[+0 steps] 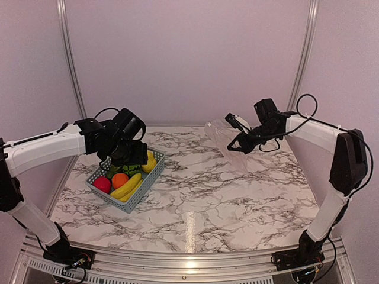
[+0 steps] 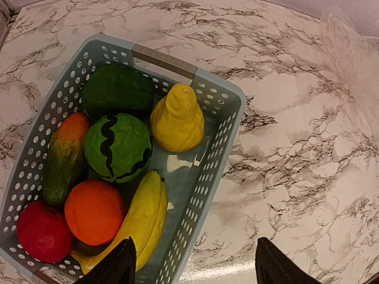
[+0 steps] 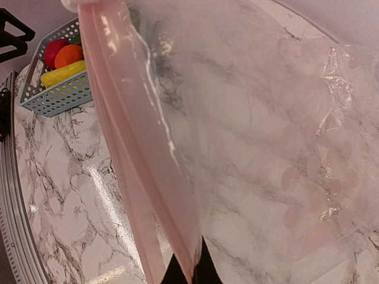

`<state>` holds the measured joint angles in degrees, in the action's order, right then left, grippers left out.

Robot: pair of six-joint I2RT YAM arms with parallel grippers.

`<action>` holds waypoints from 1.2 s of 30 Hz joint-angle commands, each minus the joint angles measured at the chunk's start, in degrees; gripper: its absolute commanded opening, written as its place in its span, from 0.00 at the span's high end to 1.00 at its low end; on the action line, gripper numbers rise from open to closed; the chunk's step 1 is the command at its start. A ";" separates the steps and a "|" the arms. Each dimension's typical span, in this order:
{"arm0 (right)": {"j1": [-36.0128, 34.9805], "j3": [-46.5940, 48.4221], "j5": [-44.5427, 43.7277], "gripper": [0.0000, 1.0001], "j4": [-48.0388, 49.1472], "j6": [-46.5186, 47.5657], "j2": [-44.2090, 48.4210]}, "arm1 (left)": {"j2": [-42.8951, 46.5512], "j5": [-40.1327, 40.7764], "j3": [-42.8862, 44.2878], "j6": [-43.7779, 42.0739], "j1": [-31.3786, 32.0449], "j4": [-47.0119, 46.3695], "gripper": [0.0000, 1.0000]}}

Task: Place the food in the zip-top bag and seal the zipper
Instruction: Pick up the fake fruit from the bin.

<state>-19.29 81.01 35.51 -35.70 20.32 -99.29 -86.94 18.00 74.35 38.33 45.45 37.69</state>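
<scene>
Starting at the left, we find the left gripper hanging over the basket, jaws apart with nothing between them. All the food we can see lies in that basket: apple and orange at one end, banana along the right wall, melon in the middle, pear upright just beside it. We judge the step in hand to be the first pick. To do it well we would choose the pear, since it stands highest and has bare basket floor on one side. We would come straight down, set the fingers across its belly, and keep them off the wall and the grey handle behind it. Glossy fruit may squirt out of a shallow pinch, so we would close low and gently. The melon crowds one side and could roll. Across the table, well apart from the basket, the bag is held at the right, and the right gripper is clamped on its zipper. Whether the mouth stands open we cannot tell, and a flat mouth would block any drop. The carry also crosses part of the table.
</scene>
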 commanded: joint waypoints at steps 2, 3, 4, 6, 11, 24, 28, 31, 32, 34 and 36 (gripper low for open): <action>1.01 3.33 0.06 1.00 -3.53 4.02 0.50 | -2.79 -3.73 0.37 1.31 -4.41 4.34 0.32; 1.01 3.47 -0.07 1.00 -4.14 4.68 0.64 | -4.22 -4.86 1.33 0.40 -5.30 4.26 0.32; 1.01 3.64 -0.21 1.00 -4.92 5.19 0.67 | -5.67 -5.67 2.73 -0.43 -5.85 4.26 0.33; 1.01 4.14 -0.77 1.00 -6.51 5.87 0.51 | -8.92 -6.56 4.82 -2.13 -6.75 4.23 0.33; 1.31 6.11 -2.87 1.00 -10.22 7.76 -0.63 | -16.67 -6.29 11.86 -5.16 -8.69 2.65 0.32; 2.24 9.94 -6.03 1.00 -14.47 10.02 -1.02 | -31.47 -8.94 23.71 -2.57 -12.77 1.78 0.45; 2.29 9.87 -6.35 1.00 -14.48 10.00 -1.08 | -33.96 -8.80 25.39 -2.30 -13.73 1.69 0.48; 2.26 9.93 -6.60 1.00 -14.39 10.00 -1.13 | -35.78 -9.56 26.38 -2.86 -14.20 1.73 0.52; 2.26 10.00 -6.75 1.00 -14.44 10.00 -1.14 | -36.16 -9.64 26.50 -3.02 -14.24 1.66 0.53; 2.29 10.22 -7.14 1.00 -14.40 10.00 -1.17 | -36.61 -9.69 26.47 -3.44 -14.34 1.36 0.55; 2.25 10.22 -7.49 1.00 -14.44 10.01 -1.13 | -36.65 -9.53 26.63 -3.86 -14.42 1.33 0.60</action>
<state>-17.43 88.88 29.19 -49.04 29.67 -99.55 -122.04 8.80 99.59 35.46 31.53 38.63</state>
